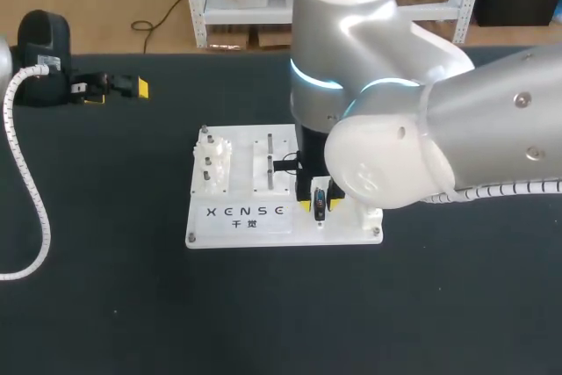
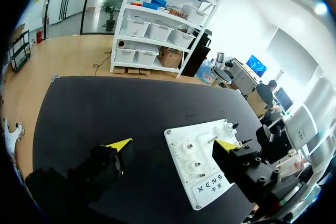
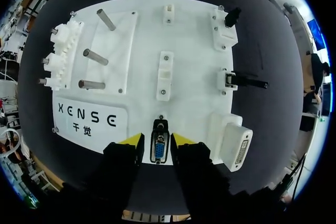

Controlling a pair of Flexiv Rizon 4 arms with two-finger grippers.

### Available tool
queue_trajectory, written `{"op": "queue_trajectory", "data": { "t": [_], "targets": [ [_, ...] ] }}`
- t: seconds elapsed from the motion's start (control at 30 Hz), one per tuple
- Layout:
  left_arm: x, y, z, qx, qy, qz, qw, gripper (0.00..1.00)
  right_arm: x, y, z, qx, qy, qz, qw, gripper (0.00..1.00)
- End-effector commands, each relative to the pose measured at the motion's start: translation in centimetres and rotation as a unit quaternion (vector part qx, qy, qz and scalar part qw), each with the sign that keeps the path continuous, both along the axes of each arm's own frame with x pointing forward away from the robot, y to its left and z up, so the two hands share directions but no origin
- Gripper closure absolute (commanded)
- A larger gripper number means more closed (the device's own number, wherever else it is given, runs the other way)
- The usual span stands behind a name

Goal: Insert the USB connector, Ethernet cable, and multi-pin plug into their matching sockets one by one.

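- Our right gripper (image 3: 156,139) hangs over the edge of the white board (image 3: 189,51). Its fingers are slightly parted and straddle the blue multi-pin plug (image 3: 159,149), with a slim gap on either side, gripping nothing.
- Our left gripper (image 2: 172,144) hovers wide open and empty, well apart from the white board.

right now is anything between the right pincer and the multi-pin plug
Nothing visible stands in the way. The multi-pin plug lies on the white board, directly between the yellow tips of the right pincer, with only slivers of bare board showing on either side of it.
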State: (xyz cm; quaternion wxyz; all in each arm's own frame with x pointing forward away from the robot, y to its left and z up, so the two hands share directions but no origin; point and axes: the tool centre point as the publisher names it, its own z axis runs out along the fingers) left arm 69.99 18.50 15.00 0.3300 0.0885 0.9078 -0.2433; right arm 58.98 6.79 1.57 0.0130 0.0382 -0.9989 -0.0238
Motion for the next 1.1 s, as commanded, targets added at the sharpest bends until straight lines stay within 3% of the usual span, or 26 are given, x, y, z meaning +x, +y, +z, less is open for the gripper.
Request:
{"op": "queue_trajectory", "data": {
  "t": [0.03, 0.53, 1.1],
  "targets": [
    [0.0, 0.0, 0.0, 0.0, 0.0, 0.0, 1.0, 0.0, -0.25, -0.18, 0.08, 0.001, -0.003, -0.001, 1.0, 0.7],
    [0.0, 0.0, 0.0, 0.0, 0.0, 0.0, 1.0, 0.0, -0.68, -0.42, 0.08, -0.004, -0.01, 0.005, 1.0, 0.87],
    [0.0, 0.0, 0.0, 0.0, 0.0, 0.0, 1.0, 0.0, -0.76, -0.44, 0.95, 0.006, -0.019, 0.004, 1.0, 0.96]
  ]
}}
